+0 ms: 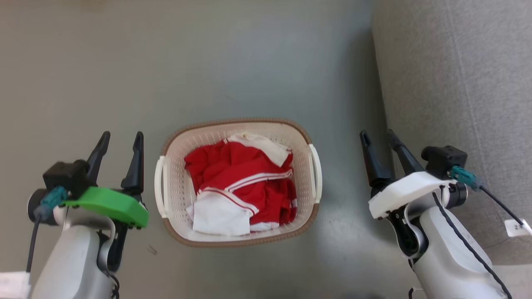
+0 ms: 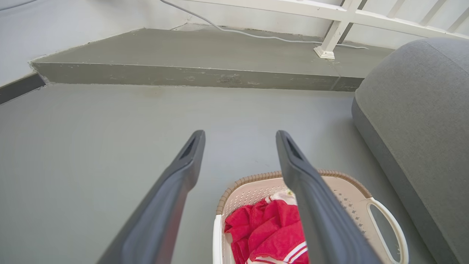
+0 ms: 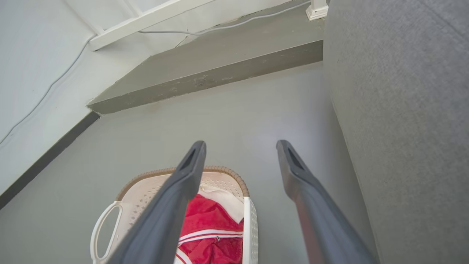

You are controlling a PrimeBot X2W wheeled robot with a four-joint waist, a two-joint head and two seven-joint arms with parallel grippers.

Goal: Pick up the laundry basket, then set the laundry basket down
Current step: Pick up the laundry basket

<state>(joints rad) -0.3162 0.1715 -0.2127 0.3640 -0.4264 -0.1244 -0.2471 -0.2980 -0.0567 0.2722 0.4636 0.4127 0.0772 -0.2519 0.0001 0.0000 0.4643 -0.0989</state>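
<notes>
Both pale forearms sit low, long dark fingers spread apart and holding nothing: the left gripper (image 1: pixel 122 137) just beside one white handle, the right gripper (image 1: pixel 378 133) farther off on the other side. Between them, on the smooth grey floor (image 1: pixel 208 62), stands the small cream-white perforated plastic laundry basket (image 1: pixel 178 182) with a brown woven-look rim, holding crumpled red-and-white clothes (image 1: pixel 241 178). A grey fabric sofa (image 1: pixel 457 83) crowds the right gripper; a low grey step (image 2: pixel 183 75) lies beyond.

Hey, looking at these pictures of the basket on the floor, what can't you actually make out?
Head view: the bottom of the laundry basket is hidden under the red and white clothes.
Head view: the white tag at the right edge is too small to read.
Left wrist view: the basket's near end is cut off by the bottom edge and partly covered by the left gripper.
</notes>
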